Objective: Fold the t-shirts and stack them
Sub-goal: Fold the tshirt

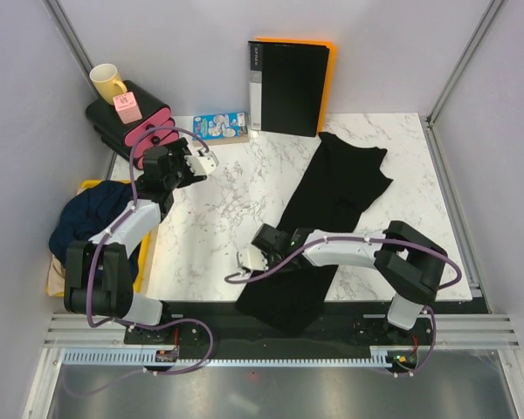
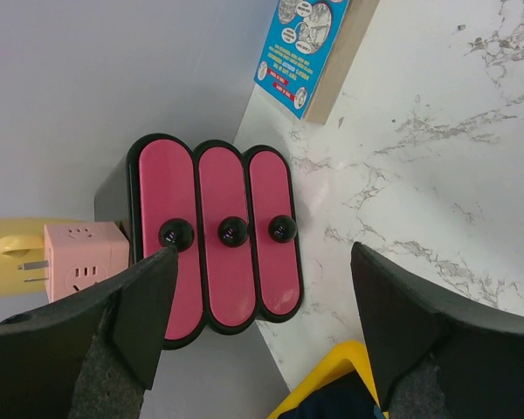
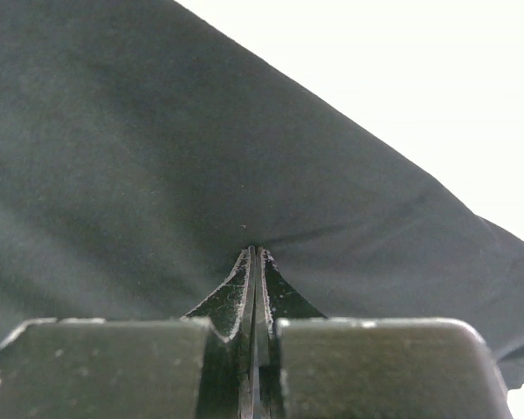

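Observation:
A black t-shirt lies in a long strip from the table's far right down over the near edge. My right gripper sits low at the strip's near left edge. In the right wrist view its jaws are pressed together and the black cloth puckers at their tips. A dark navy t-shirt is heaped in a yellow bin on the table's left side, with tan cloth under it. My left gripper hangs open and empty at the far left.
A black and pink organiser stands at the far left corner, carrying a yellow mug and a pink cube. A blue booklet lies beside it. A black binder with orange back leans on the back wall.

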{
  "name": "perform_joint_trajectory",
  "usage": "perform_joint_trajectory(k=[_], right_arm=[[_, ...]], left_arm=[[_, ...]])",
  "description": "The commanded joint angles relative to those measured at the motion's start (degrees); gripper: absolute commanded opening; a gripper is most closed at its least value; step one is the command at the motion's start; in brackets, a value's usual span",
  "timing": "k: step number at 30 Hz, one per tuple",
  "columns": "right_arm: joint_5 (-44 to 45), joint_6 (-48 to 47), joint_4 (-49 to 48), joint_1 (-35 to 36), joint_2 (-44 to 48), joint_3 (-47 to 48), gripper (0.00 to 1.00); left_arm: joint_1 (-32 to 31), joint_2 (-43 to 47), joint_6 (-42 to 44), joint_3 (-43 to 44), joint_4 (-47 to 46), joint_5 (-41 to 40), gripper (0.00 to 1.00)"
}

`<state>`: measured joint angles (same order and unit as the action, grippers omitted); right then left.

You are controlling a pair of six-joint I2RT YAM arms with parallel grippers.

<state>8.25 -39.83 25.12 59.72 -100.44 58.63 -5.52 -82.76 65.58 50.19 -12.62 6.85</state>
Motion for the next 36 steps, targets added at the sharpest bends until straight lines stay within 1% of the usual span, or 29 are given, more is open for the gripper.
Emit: perform_joint_trajectory(k=[1, 3, 4, 5, 6, 7, 8, 9, 10, 11, 12, 13, 14, 15, 16, 17, 18, 21, 23, 24, 28, 32, 36], right_arm=[[-2.21, 1.60, 6.69, 3.65, 3.58, -1.33, 0.00], [0.96, 1.60, 6.43, 2.42, 4.20, 0.86, 0.00], [1.85, 2.99, 6.52, -0.46, 4.46, 2.44, 0.02], [2.20, 4.05, 6.95, -2.49, 4.29, 6.98, 0.04], [1.69, 5.11, 9.13, -4.60, 3.94, 9.89, 0.13], [1.25, 6.94, 10.02, -8.36, 3.24, 12.71, 0.18], [-0.06, 7.75, 10.64, -9.96, 3.15, 17.87, 0.23], [-0.69, 8.19, 11.78, -12.76, 3.15, 20.18, 0.33], [-0.78, 8.72, 11.70, -13.92, 3.24, 22.03, 0.36], [0.52, 9.68, 11.27, -15.06, 3.15, 24.92, 0.38], [1.67, 10.04, 9.87, -16.99, 2.89, 26.17, 0.35], [3.16, 10.39, 8.55, -18.31, 2.01, 26.79, 0.29], [4.83, 10.56, 7.15, -19.55, 1.31, 27.32, 0.21], [7.89, 10.31, 4.35, -22.17, -0.79, 27.50, 0.07], [8.70, 10.13, 3.10, -23.67, -2.11, 27.85, 0.00], [9.49, 10.04, 1.96, -25.34, -3.60, 29.07, 0.00], [11.50, 10.56, 0.03, -28.58, -7.01, 30.30, 0.00], [11.61, 12.06, -0.25, -34.74, -14.31, 37.59, 0.00], [11.61, 11.97, -1.04, -36.95, -17.32, 42.59, 0.00], [12.05, 11.54, -1.48, -38.44, -19.85, 44.01, 0.00], [12.75, 10.22, -2.19, -41.09, -24.79, 49.46, 0.00], [11.97, 8.90, -2.10, -42.23, -27.52, 49.39, 0.00], [10.30, 8.11, -1.83, -42.06, -27.70, 46.14, 0.00]], left_arm=[[0.33, 2.78, -1.51, 0.61, -2.58, 2.64, 0.87], [0.33, 3.22, -1.25, 0.17, -2.58, 2.90, 0.87], [0.33, 3.57, -0.90, -0.27, -2.58, 3.16, 0.87], [0.33, 3.75, -0.81, -0.53, -2.67, 3.43, 0.87], [0.33, 3.92, -0.63, -0.62, -2.58, 3.52, 0.87], [0.33, 4.18, -0.11, -0.80, -2.58, 4.13, 0.87], [0.33, 4.27, -0.02, -0.80, -2.67, 4.48, 0.87], [0.33, 4.19, 0.16, -0.54, -2.67, 4.57, 0.87], [0.25, 4.19, 0.16, -0.36, -2.58, 4.92, 0.87], [0.25, 4.27, 0.07, -0.19, -2.50, 5.01, 0.87], [0.25, 4.19, 0.07, 0.25, -2.49, 5.10, 0.87], [0.16, 4.27, -0.01, 0.43, -2.32, 5.36, 0.87], [0.16, 4.27, -0.02, 0.60, -2.06, 5.45, 0.87], [0.16, 4.27, -0.10, 0.69, -2.06, 5.54, 0.88], [0.07, 4.36, -0.10, 0.87, -1.88, 5.45, 0.88], [-0.02, 4.45, -0.10, 0.87, -1.71, 5.37, 0.88], [-0.11, 4.54, 0.16, 0.87, -1.53, 5.28, 0.88], [-0.11, 5.15, 1.21, 0.52, -0.83, 5.01, 0.88], [-0.11, 5.59, 2.09, 0.08, -0.56, 4.75, 0.88], [-0.11, 6.03, 2.79, -0.53, -0.56, 4.66, 0.88], [-0.11, 6.47, 3.85, -1.41, -0.30, 4.31, 0.88], [-0.11, 5.77, 4.20, -0.89, -0.21, 3.96, 0.88], [-0.11, 4.63, 3.94, 0.60, -0.30, 3.17, 0.88]])
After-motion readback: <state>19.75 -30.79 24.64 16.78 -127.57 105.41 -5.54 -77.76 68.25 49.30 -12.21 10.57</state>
